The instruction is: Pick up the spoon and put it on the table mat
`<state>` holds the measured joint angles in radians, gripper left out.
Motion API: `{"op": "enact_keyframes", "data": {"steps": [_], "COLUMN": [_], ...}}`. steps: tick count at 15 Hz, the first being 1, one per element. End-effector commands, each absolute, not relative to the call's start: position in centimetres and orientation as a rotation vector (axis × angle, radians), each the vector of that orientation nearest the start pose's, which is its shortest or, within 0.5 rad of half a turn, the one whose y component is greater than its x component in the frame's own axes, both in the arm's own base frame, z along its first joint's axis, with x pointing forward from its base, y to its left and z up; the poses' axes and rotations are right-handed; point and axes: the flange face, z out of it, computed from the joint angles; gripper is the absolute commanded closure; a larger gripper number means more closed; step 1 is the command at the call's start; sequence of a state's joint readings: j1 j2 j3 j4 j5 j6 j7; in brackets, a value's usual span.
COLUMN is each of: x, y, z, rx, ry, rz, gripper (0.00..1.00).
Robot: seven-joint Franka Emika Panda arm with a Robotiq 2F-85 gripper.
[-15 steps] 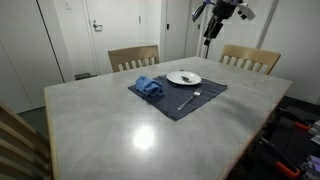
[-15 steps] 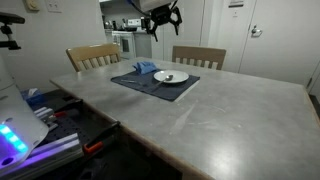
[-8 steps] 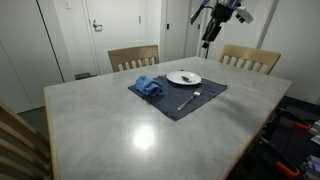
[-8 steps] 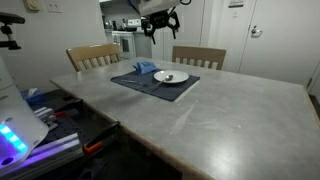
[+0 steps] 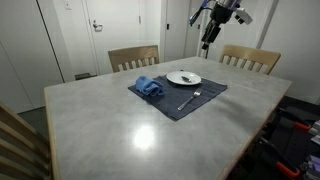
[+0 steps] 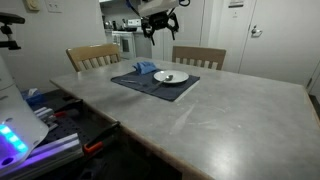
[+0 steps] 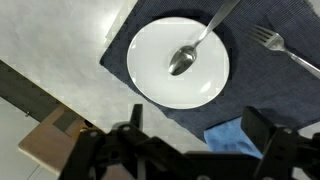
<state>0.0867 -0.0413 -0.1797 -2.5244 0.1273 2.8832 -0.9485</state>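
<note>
Exterior view, table seen from one corner. On pale grey table top (image 5: 110,120): dark blue rectangular table mat (image 5: 165,103), right of centre. On mat: round white plate (image 5: 184,78) toward far edge, silver fork (image 5: 188,100) nearer camera, crumpled blue cloth (image 5: 149,87) at left end. Plate contents too small to read here. Black Robotiq gripper (image 5: 208,42) in upper right of frame, well above plate, touching nothing; jaw state unreadable here.

Exterior view across the table. Mat (image 6: 135,80) left of centre at far side of table top (image 6: 200,115), carrying plate (image 6: 171,76) and cloth (image 6: 146,68). Gripper (image 6: 160,30) at top of frame, above mat, clear of everything.

Wrist view, looking straight down. Plate (image 7: 150,80) centred in upper half, holding one metal spoon (image 7: 183,60): bowl near plate centre, long axis diagonal, handle toward upper right, crossing rim and cut by top edge. Spoon therefore in plate, not lying on mat (image 7: 255,85). Fork (image 7: 285,50) at upper right, on mat, apart from plate. Cloth (image 7: 235,135) at lower right. Gripper (image 7: 198,118) at bottom edge, fingers (image 7: 137,115) spread wide, released, grasping nothing.

Against frames from half a second ago: plate, fork, cloth, mat unmoved; gripper at practically the same height and place.
</note>
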Motion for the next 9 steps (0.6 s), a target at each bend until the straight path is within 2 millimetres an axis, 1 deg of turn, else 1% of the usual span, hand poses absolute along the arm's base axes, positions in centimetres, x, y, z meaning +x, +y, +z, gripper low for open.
{"op": "enact_keyframes", "data": {"steps": [1,3,9], "x": [49.4,49.5,50.0], "y": [-4.8,-4.6,-3.9], "z": [32.0,31.4,28.5], "rx": [-3.001,-2.994,-2.980], "ry": [-1.174,-1.183,-1.203], "rz": [-0.563,-0.552,-0.471], "gripper": [0.00,0.00,0.00]}}
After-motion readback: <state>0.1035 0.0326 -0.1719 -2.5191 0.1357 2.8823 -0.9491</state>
